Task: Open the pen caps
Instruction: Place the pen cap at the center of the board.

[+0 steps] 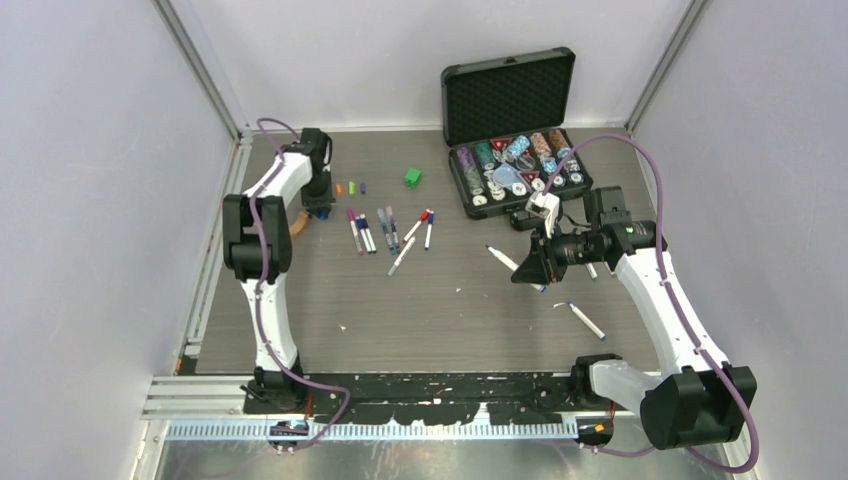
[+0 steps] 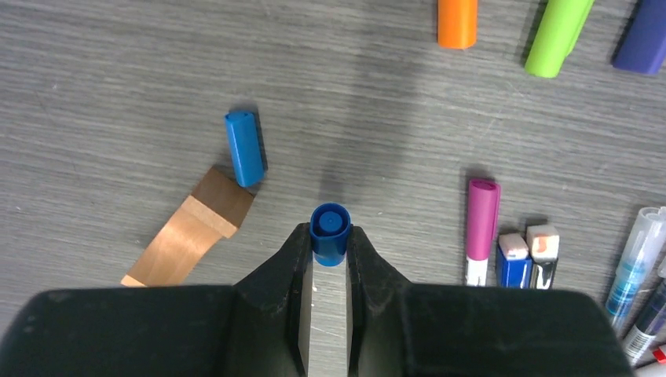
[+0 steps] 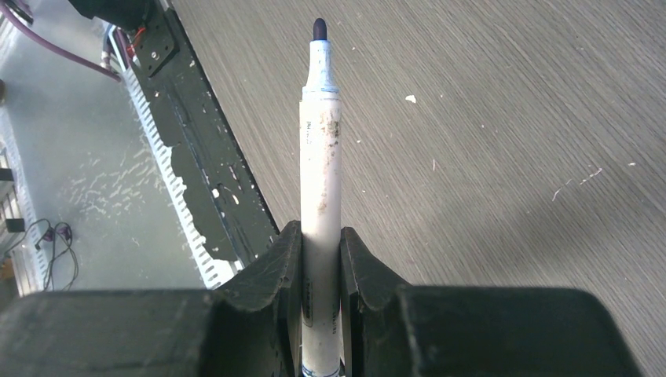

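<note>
Left of the black plastic chip case, the left claw is clenching a tiny blue plastic cap.
Just before the case, the right claw is pinching a light, probably slick white plastic pen mid-barrel.

No readable text or labels

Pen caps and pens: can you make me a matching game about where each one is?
Things
1. orange cap
2. pink cap
3. bare-tipped pen
4. end-on blue cap

Places
A. clamped in the right pincer
B. clamped in the left pincer
C. fitted on a white-barrelled pen
D. lying loose on the table beside the green cap

Pairs: 1-D, 2-C, 3-A, 4-B
</note>
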`<state>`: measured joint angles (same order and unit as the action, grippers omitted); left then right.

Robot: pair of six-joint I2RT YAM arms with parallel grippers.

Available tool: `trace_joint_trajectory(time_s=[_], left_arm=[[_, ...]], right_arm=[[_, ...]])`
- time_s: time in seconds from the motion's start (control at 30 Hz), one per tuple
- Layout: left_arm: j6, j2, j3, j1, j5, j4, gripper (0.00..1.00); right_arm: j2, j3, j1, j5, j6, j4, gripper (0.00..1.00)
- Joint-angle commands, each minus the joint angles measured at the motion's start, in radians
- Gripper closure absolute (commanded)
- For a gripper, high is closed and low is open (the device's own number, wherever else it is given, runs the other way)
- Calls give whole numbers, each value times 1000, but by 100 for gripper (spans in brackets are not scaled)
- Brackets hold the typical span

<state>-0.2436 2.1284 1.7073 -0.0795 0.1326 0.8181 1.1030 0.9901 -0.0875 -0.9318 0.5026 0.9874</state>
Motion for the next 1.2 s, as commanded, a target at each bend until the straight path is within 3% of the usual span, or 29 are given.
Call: trace_joint_trajectory(time_s=[0.0,0.47,0.77,0.97,1.17], left_arm=[[37,34,78,14,16,61,89],[20,124,163,28,-43,101,74],[11,60,156,29,-57,116,70],[21,-165,30,28,-123,75,66],[32,-544,-254,28,-290,-51,48]], right_arm=[[-22,21,4,-25,21,0,100],[-16,21,9,-25,24,5,100],[-14,21,11,-19,31,10,100],[-23,27,48,5,48,24,100],[-71,38,75,174,80,67,100]])
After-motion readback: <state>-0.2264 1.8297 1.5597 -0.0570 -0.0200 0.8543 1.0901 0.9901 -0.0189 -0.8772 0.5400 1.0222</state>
